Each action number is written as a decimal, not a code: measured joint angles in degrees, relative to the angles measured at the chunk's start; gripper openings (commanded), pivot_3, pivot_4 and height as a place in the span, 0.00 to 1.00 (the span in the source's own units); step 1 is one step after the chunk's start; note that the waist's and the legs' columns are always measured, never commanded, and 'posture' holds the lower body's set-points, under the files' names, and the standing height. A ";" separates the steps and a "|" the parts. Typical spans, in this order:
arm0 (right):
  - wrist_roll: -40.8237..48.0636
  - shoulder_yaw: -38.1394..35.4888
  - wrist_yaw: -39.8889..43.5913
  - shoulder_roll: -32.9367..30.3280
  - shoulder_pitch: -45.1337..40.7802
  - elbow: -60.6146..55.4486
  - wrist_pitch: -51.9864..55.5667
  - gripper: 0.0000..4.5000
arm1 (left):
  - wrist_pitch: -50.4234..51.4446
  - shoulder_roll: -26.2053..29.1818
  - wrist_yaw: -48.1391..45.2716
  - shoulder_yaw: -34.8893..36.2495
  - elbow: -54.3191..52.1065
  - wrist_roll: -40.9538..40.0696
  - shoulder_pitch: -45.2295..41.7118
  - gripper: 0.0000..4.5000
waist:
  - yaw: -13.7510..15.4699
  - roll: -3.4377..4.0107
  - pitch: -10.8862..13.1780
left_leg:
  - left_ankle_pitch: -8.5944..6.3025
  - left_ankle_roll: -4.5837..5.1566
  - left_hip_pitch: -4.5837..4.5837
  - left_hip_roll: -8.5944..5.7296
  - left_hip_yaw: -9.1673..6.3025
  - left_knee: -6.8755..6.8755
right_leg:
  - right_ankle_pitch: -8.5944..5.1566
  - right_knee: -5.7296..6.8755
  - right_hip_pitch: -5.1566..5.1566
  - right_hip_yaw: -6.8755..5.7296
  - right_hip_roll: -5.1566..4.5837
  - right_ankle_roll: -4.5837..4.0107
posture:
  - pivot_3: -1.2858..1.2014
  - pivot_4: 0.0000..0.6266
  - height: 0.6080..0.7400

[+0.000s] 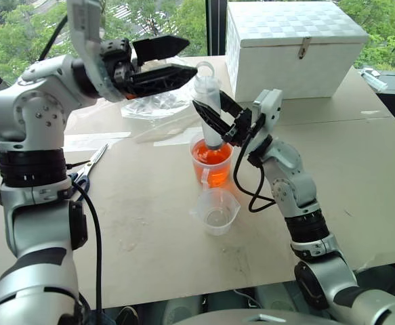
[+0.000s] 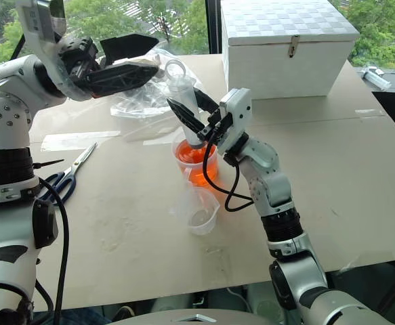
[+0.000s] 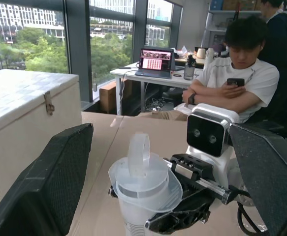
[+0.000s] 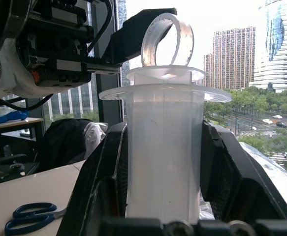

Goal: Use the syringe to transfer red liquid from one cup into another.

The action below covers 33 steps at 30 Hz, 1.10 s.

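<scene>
Large clear plastic syringe (image 1: 209,108) upright at centre frame, tip down in tall cup of orange-red liquid (image 1: 211,164), clamped by right gripper (image 1: 215,120). Left gripper (image 1: 173,59) agape, upper left. Brown cardboard-covered table (image 1: 360,169); window greenery behind.

Syringe (image 1: 207,101) upright, tip in red-filled tall cup (image 1: 211,164); spouted cup (image 1: 217,211) empty.

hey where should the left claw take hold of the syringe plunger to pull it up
Take the ring atop the plunger. The syringe stands nearly upright, tip down in the tall cup of red liquid, its barrel clamped by the right claw, so the ring is the free part. The open left claw is probably best brought in level from the robot's left, one finger either side of the ring, above the flange.
</scene>
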 measured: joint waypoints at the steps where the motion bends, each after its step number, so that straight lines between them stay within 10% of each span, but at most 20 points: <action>1: -0.18 0.16 0.22 0.01 0.03 0.17 -0.12 0.33 | -0.19 -0.59 0.02 -0.28 -0.01 0.51 0.26 1.00 | 0.02 0.00 0.00 | 0.00 0.00 0.00 0.00 0.00 0.00 | 0.00 0.00 0.00 0.01 0.00 0.00 | 0.52 0.24 1.00; 10: -0.72 0.83 1.42 -0.01 0.31 0.17 -0.77 0.33 | -1.91 -4.79 0.20 -1.94 0.69 3.75 0.35 0.86 | 0.02 0.00 0.00 | 0.00 0.00 0.00 0.00 0.00 0.02 | 0.00 0.01 0.01 0.02 -0.02 0.00 | 0.52 0.24 1.00; 18: -1.24 0.98 2.26 0.00 0.65 0.17 -0.83 0.33 | -2.01 -6.02 -0.64 -2.53 1.97 5.35 -0.49 0.02 | -0.02 0.00 0.00 | 0.00 0.00 0.00 0.00 0.00 0.03 | 0.00 0.01 0.01 0.02 -0.02 0.00 | 0.52 0.24 1.00; 33: -1.62 0.73 1.99 1.05 1.25 0.16 -2.07 0.33 | -1.95 -7.32 -0.60 -2.42 3.48 5.86 -2.15 0.02 | -0.01 0.00 0.00 | 0.00 0.00 0.00 0.00 -0.01 0.06 | 0.00 0.02 0.03 0.01 -0.03 0.00 | 0.52 0.24 1.00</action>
